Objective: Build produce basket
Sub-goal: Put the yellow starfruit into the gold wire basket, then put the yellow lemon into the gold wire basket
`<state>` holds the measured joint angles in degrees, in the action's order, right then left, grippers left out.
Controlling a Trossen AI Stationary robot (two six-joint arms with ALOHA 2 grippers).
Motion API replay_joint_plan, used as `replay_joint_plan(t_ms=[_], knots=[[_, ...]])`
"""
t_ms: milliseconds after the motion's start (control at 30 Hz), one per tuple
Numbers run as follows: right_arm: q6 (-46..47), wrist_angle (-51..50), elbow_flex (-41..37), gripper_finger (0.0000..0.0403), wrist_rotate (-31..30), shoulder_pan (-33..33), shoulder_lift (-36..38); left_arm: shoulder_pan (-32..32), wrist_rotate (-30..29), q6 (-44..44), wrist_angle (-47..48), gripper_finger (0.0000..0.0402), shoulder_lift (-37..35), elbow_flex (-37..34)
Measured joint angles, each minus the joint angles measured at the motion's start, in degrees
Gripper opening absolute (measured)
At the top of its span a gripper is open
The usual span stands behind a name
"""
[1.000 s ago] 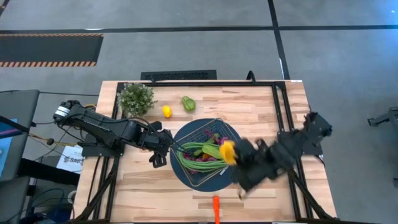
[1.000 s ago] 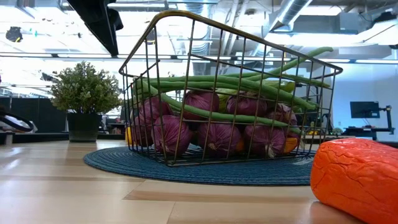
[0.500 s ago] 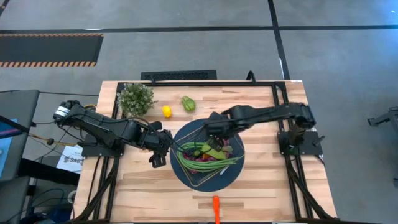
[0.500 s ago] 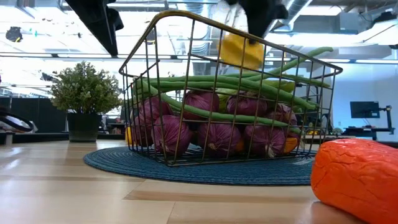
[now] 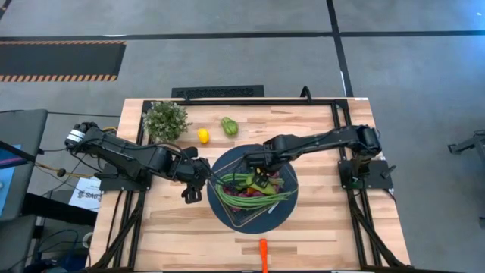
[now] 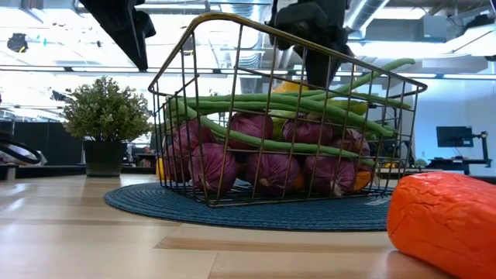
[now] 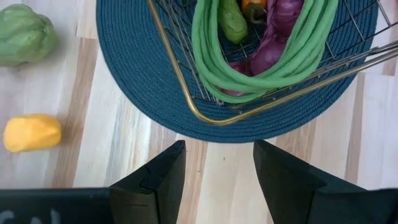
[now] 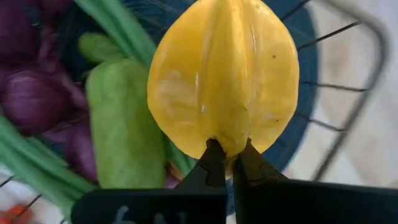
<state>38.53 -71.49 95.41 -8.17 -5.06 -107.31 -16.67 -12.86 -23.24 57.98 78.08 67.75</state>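
We're mid-placement: right gripper [image 8: 227, 163] is clamped on the yellow pepper [image 8: 224, 81] by its tip, hanging it over the basket [image 5: 233, 210] at the centre of the high view. In the low view the arm sits above the basket's rim, upper middle of frame, so we judge the pepper is inside the rim or close to it. The basket sits on the blue mat [image 5: 284, 212] and already holds the green beans [image 5: 250, 199], red onions [image 6: 271, 170] and a green pepper [image 8: 124, 124].

Next move as we read it: fingers part, pepper drops onto the pile, arm lifts clear of the wire.

Left gripper [image 7: 214, 171] waits at the mat's left edge, fingers apart, holding nothing.

Still outside: small yellow piece [image 5: 203, 136] and green piece [image 5: 229, 126] upper centre-left, orange carrot [image 5: 263, 254] at bottom centre.
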Motion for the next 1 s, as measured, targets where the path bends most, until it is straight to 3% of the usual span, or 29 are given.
replay_joint_plan(t_ms=[267, 533, 1000], knots=[[1.9, -0.2, -2.0, 0.0005, 1.1, -0.5, 0.1, 0.0, 0.0, -0.2, 0.0, 0.0176, 0.0, 0.0], [2.0, 0.0, -2.0, 0.0069, 2.3, -0.7, 0.1, 0.0, 0.0, -0.3, 0.0, 0.0176, 0.0, 0.0], [2.0, 0.0, -2.0, 0.0143, 3.5, -1.6, 0.1, 0.0, 0.0, 0.0, 0.0, 0.0176, 0.0, 0.0]])
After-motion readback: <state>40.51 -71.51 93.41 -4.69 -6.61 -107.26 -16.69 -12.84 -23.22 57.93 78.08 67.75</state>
